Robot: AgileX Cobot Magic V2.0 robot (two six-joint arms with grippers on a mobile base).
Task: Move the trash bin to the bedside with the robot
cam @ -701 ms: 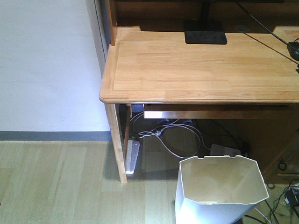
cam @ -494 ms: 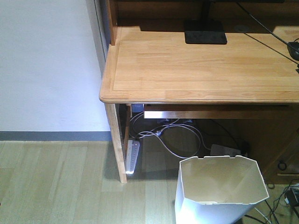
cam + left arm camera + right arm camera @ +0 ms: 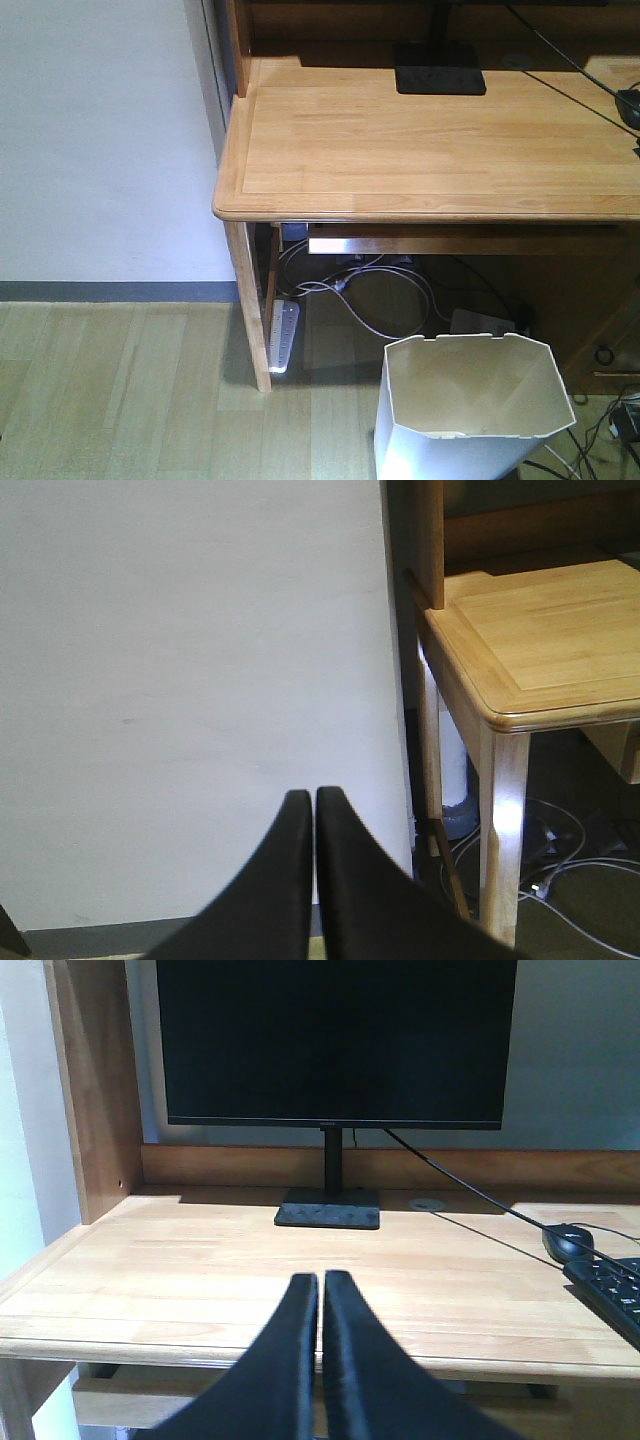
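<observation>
Wood-plank floor and pale wall are framing one light wooden desk (image 3: 430, 150), with one trash bin (image 3: 395, 445) standing on the floor just before its open underside.
One bin, white, is sitting mouth up, its base running off the frame edge; one monitor (image 3: 335, 1040), one mouse (image 3: 568, 1242) and one half-cropped keyboard (image 3: 610, 1295) are resting on the desk; one power strip (image 3: 283, 335) is lying among cables too tangled to count. Two grippers, left gripper (image 3: 313, 798) and right gripper (image 3: 320, 1280), are each pressing their fingers together, gripping nothing.

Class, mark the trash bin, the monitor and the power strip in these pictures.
trash bin (image 3: 470, 385), front-facing view, on its cream inner wall.
monitor (image 3: 335, 1040), right wrist view, middle of the dark screen.
power strip (image 3: 283, 335), front-facing view, on its white body.
</observation>
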